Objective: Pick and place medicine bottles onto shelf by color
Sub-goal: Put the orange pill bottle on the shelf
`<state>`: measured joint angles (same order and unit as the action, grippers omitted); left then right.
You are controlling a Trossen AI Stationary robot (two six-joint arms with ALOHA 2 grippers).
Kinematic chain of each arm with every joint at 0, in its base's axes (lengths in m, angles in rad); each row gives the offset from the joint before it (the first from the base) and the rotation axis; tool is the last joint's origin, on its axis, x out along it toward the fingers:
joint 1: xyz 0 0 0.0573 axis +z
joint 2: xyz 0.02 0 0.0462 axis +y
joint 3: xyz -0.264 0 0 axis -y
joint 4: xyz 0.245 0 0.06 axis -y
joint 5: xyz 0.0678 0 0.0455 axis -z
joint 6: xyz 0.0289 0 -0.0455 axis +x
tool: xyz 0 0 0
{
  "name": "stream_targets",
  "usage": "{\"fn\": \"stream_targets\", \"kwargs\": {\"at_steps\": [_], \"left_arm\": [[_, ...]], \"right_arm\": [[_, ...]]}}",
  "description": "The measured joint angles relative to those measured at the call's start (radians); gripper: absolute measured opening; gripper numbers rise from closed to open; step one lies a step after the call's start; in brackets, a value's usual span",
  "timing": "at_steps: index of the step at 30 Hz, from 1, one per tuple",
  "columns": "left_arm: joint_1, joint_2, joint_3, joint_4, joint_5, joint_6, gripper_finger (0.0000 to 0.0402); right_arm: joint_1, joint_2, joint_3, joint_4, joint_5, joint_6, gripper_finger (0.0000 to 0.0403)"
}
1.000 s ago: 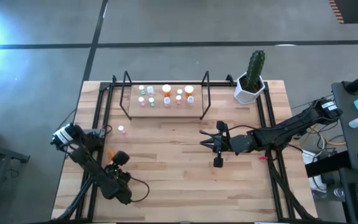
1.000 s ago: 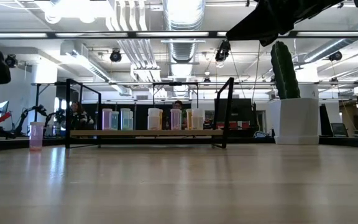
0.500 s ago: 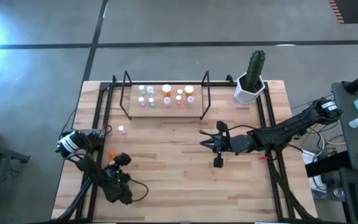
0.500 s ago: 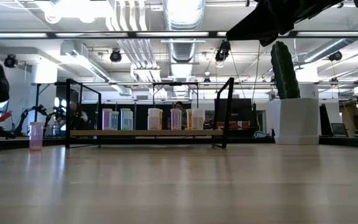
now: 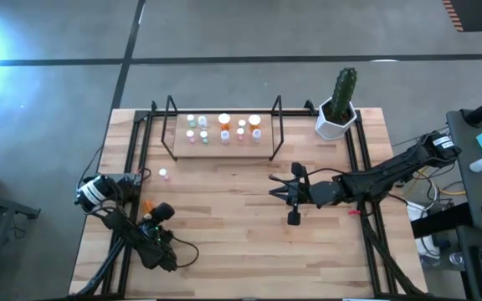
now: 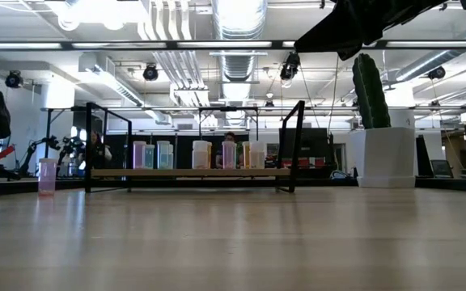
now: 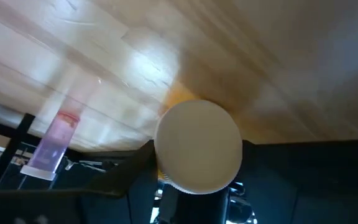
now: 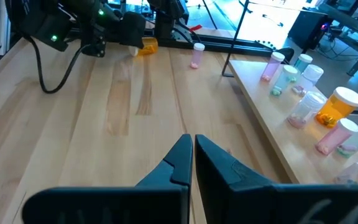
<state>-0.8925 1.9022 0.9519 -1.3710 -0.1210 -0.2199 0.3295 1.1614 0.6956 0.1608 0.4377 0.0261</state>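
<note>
An orange medicine bottle lies on its side on the wooden table near the left edge. Its white cap faces my left gripper, which is down over it with a finger on each side of the cap. A pink medicine bottle stands alone on the table in front of the shelf, which carries several bottles. My right gripper hangs shut over the middle of the table, holding nothing. My left gripper has the orange bottle's white cap between its two fingers, one dark finger against each side of the cap's rim. The fingers slant down at it from the table's near left. The orange body lies on the table.
A white pot with a green cactus stands at the far right, beside the shelf. Black frame rails run along the table's left and right sides. Bare tabletop lies between the two arms.
My left gripper has sunk toward the table, down onto the orange bottle; most of that drop came early in the second. The bottles and my right arm have kept still.
</note>
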Motion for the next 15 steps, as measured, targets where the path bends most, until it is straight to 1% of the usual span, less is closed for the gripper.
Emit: {"fn": "stream_targets", "kwargs": {"at_steps": [4,7,10,13,15], "left_arm": [[0.000,-0.025,0.029,-0.001,-0.007,-0.017,0.0183],[0.009,-0.062,0.061,0.000,-0.054,-0.062,0.0182],[0.033,-0.122,0.096,-0.001,-0.141,-0.119,0.0182],[0.084,-0.198,0.116,0.011,-0.238,-0.184,0.0182],[0.130,-0.266,0.120,0.062,-0.300,-0.199,0.0182]], "right_arm": [[0.000,0.000,0.000,0.000,0.000,0.000,0.0009],[0.000,0.000,0.000,0.000,0.000,0.000,0.0009],[0.000,0.000,0.000,0.001,0.000,0.000,0.0009],[0.000,0.000,0.000,0.001,0.000,0.000,0.0009],[0.000,0.000,0.000,0.001,0.000,0.000,0.0009]]}}
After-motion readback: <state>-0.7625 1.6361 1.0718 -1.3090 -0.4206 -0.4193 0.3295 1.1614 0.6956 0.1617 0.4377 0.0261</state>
